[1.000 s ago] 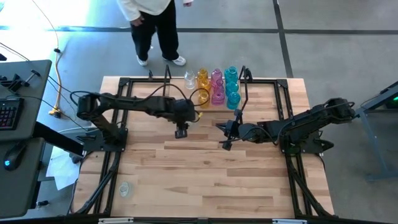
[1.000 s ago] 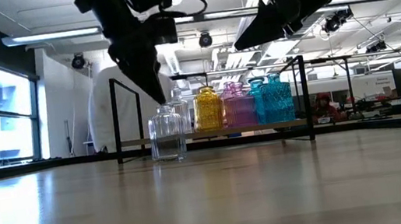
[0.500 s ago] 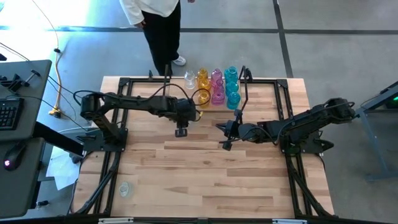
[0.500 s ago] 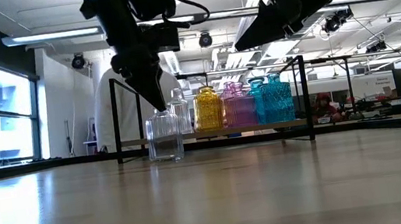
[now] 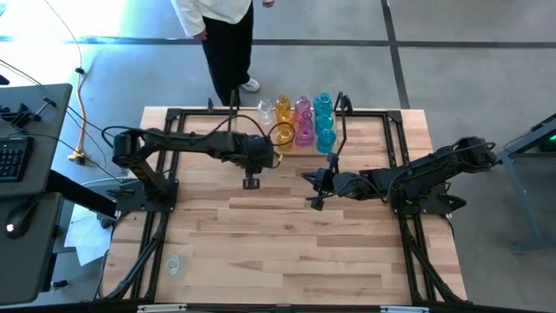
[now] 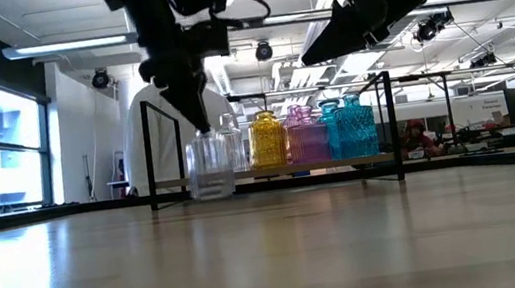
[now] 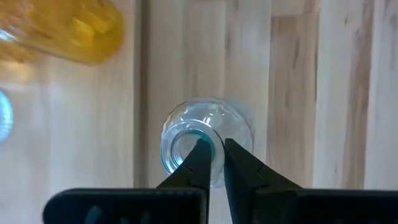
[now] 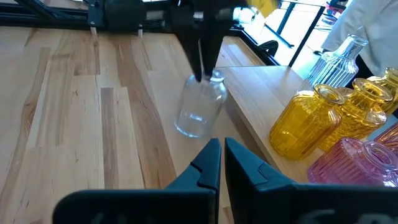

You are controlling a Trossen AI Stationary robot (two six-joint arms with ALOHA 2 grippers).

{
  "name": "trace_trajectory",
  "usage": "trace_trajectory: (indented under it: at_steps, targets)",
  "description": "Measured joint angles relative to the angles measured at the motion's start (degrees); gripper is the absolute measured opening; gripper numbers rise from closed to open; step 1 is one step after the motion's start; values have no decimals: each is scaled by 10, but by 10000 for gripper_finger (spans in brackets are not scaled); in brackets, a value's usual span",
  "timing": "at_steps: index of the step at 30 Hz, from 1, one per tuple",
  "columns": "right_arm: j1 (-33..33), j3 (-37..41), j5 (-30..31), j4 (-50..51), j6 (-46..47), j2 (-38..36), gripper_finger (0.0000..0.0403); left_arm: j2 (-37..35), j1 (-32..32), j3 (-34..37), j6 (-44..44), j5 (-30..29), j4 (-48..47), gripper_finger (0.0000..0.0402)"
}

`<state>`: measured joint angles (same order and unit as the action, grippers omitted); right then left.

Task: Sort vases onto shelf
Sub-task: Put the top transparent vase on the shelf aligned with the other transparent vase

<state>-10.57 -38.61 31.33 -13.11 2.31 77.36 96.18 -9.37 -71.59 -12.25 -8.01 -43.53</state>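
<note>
Just left of centre in the high view, the left gripper [image 5: 251, 182] is hanging over the tabletop [image 5: 287, 252], pointing straight down at a clear vase [image 6: 210, 167] standing in front of the shelf [image 6: 381, 158]. Its fingers [image 7: 198, 163] are pinching the rim of the vase's neck: in the left wrist view one finger is sitting inside the mouth and the other just outside it, the gap between them narrow, so the glass wall is caught between the pads. The clear vase is looking slightly tilted in the right wrist view, and whether its base is touching the wood I cannot tell.

Toward the upper middle of the high view, amber vases [image 5: 283, 110], pink vases [image 5: 303, 129] and cyan vases [image 5: 324, 122] are standing in rows on the shelf, with another clear one [image 5: 265, 110] at the left end.

Right of centre, the right gripper [image 5: 314, 185] is waiting above the tabletop, its fingers nearly together and holding nothing.

A person [image 5: 221, 26] is standing beyond the far edge.
</note>
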Motion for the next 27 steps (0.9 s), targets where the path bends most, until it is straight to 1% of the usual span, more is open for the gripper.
trace_trajectory:
  at_steps: [6, 12, 18, 27]
  targets:
    - [0, 0, 0, 1, 0, 0, 4, 0, -6, -75, -4, -3, -67, 11]
    - [0, 0, 0, 2, 1, 0, 4, 0, -48, -125, -28, -26, -100, 11]
    - [0, 0, 0, 2, 2, 0, 4, 0, -96, -132, -52, -28, -100, 11]
    - [0, 0, 0, 2, 2, 0, 4, 1, -146, -133, -94, -27, -88, 10]
